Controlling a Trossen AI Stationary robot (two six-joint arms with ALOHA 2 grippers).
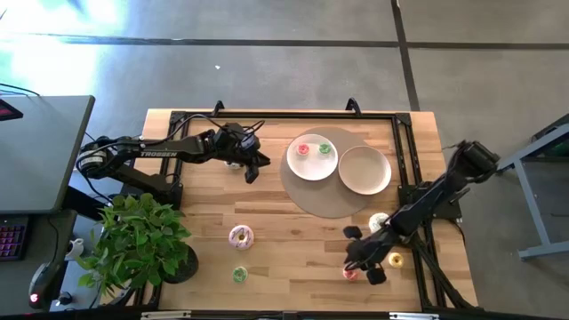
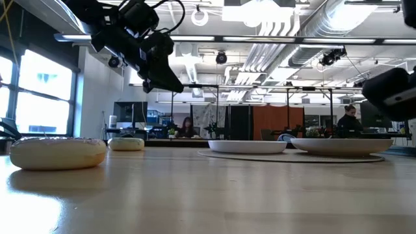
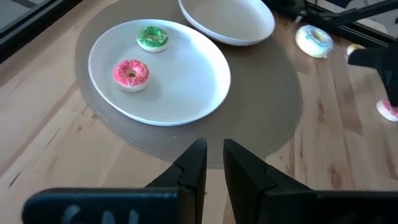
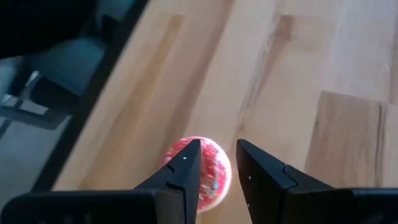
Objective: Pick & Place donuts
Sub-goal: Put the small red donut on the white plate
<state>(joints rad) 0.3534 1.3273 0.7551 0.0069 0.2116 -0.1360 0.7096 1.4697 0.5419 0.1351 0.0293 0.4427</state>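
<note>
1. Wooden table (image 1: 293, 240) from above: a round mat (image 1: 333, 191) holds two white plates. The left plate (image 1: 311, 157) carries a red donut (image 1: 303, 149) and a green donut (image 1: 324, 148); the other plate (image 1: 364, 169) is bare. A pink donut (image 1: 241, 236) and a small green donut (image 1: 239, 275) lie near a potted plant (image 1: 138, 240). The right gripper (image 1: 360, 258) hovers by a small red donut (image 1: 350, 273), with a yellow donut (image 1: 395, 260) and a white donut (image 1: 379, 221) close by.
2. Low view: a pale donut (image 2: 57, 151) sits in front.
3. Left wrist: the left gripper (image 3: 212, 163) hangs beside the mat, fingers nearly together, empty.
4. Right wrist: fingers slightly apart above the small red donut, not clamped.
</note>
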